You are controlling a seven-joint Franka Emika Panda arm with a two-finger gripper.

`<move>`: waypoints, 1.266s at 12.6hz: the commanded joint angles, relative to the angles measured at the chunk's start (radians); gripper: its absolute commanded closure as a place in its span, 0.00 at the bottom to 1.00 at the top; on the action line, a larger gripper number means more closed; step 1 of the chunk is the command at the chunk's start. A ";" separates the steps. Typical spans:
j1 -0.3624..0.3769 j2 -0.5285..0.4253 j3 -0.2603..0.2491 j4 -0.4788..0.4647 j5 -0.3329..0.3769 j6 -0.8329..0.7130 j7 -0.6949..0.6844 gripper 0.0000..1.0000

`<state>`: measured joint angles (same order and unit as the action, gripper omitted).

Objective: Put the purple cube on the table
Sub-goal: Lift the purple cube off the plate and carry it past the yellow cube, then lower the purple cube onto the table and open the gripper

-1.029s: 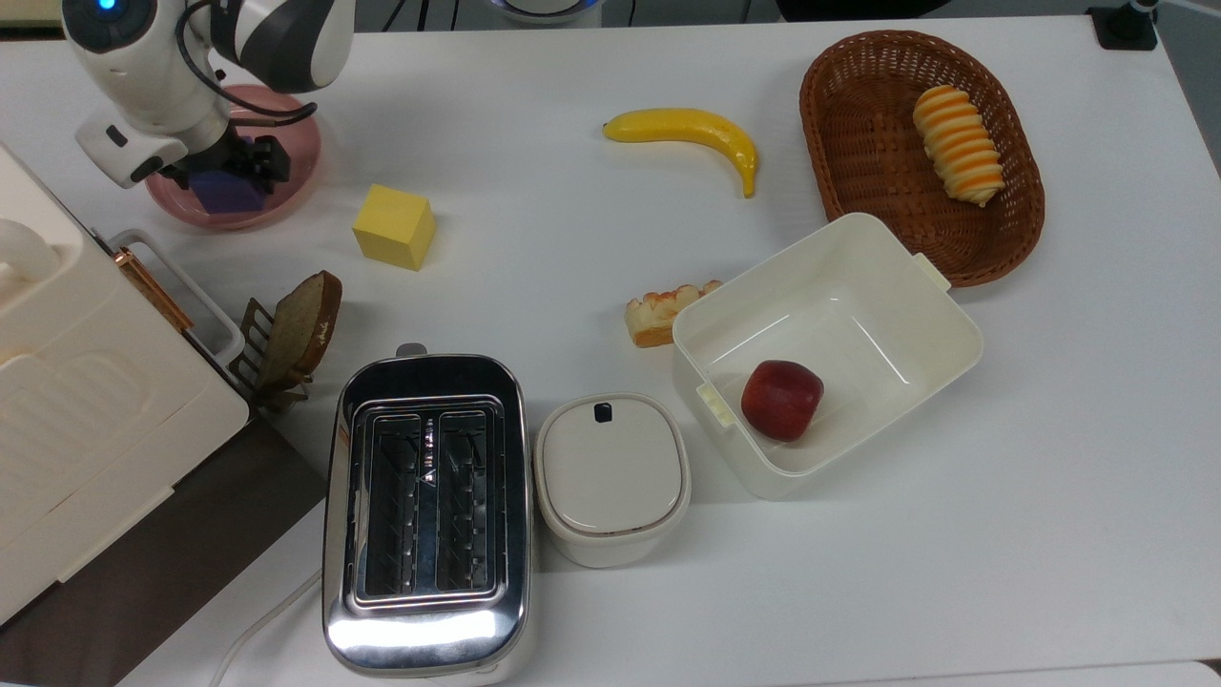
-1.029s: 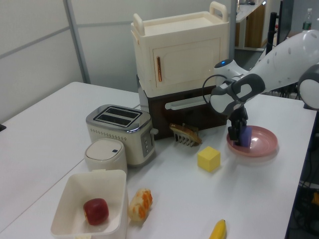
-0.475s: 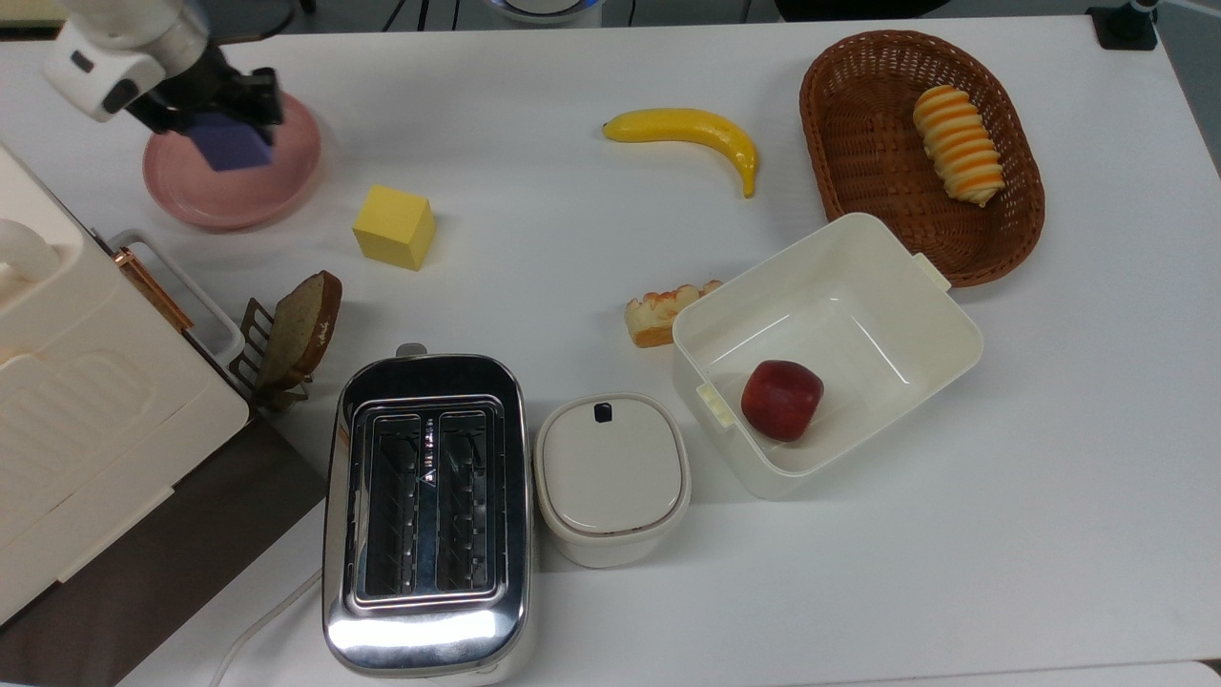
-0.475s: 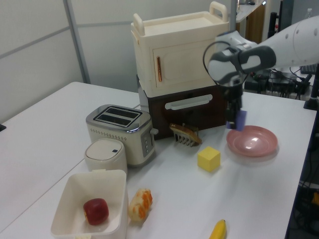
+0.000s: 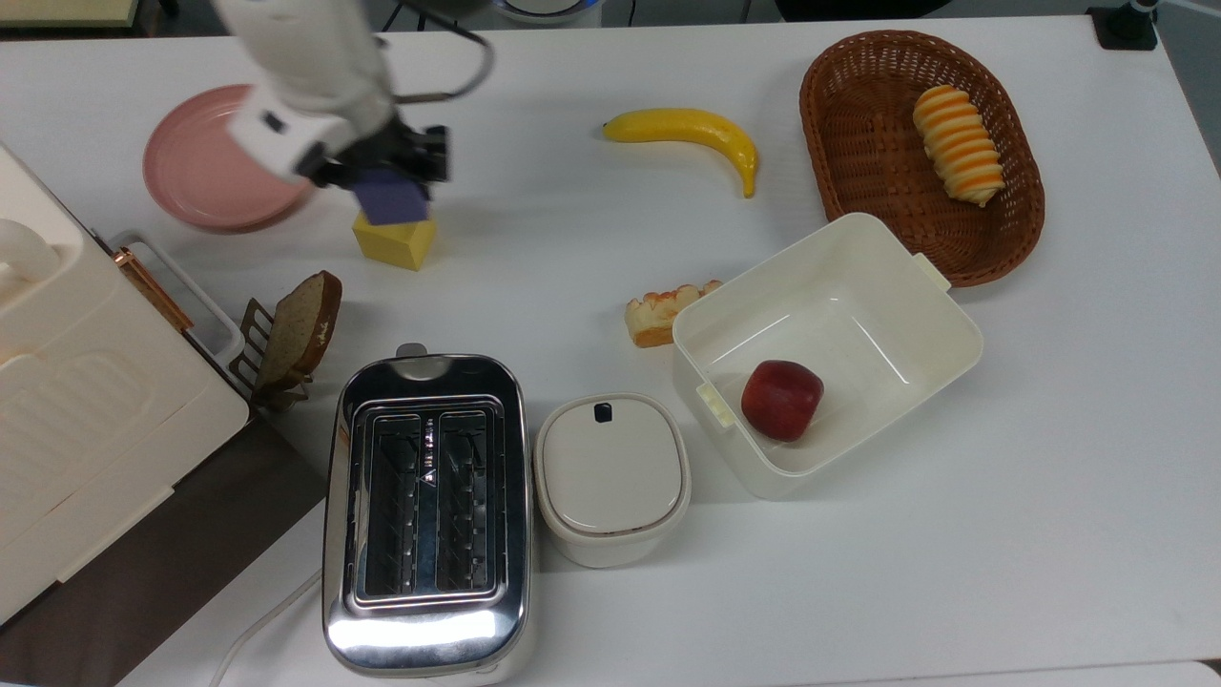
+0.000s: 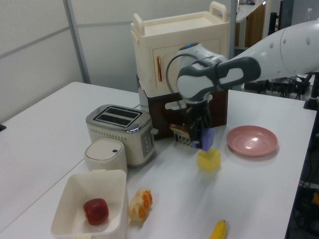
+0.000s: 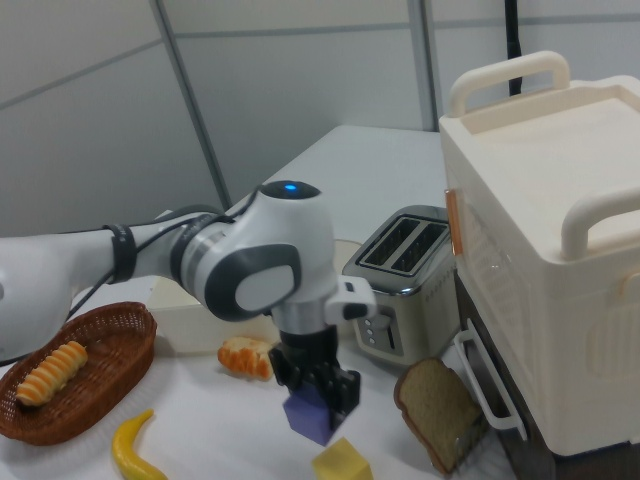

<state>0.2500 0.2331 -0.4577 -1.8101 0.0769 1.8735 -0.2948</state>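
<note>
Top view: gripper [image 5: 386, 176] clamps the purple cube [image 5: 391, 198] aloft above the yellow cube [image 5: 393, 240], presumably carrying it toward bare table [image 5: 572, 239].

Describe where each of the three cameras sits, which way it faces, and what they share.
Top view: overhead, looking down on the table; the gripper holds the purple cube above the yellow cube.
Left view: raised at the lunchbox end, facing the cabinet; the arm crosses from the left view's right.
Right view: raised beside the cabinet, facing the toaster; the arm enters from the right view's left.
Shared: gripper, both cubes.
</note>
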 commanded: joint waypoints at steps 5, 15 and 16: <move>0.120 0.035 0.014 -0.002 0.004 -0.008 0.204 0.00; -0.101 -0.049 0.281 0.179 -0.094 -0.161 0.444 0.00; -0.141 -0.081 0.315 0.179 -0.094 -0.162 0.444 0.00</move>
<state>0.2281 0.2385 -0.2557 -1.6583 0.0029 1.7667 0.1165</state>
